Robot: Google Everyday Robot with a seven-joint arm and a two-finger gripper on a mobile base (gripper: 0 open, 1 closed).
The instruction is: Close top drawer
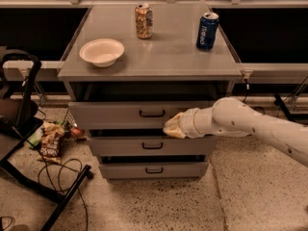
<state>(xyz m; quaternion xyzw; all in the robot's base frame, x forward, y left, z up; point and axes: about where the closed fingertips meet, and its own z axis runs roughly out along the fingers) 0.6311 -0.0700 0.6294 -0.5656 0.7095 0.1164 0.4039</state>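
Observation:
The top drawer [120,113] is the uppermost of the grey cabinet's three. It stands pulled out a little, with a dark gap above its front. Its small black bar handle [152,113] sits mid-front. My gripper [171,127] comes in from the right on a white arm. It rests against the top drawer's front, at its lower edge just right of the handle. The two lower drawers [152,146] have like black handles.
On the cabinet top [159,57] stand a white bowl [101,51], a tan can [144,20] and a blue can [207,31]. A black frame [29,143], cables and snack bags [50,141] lie on the floor at left.

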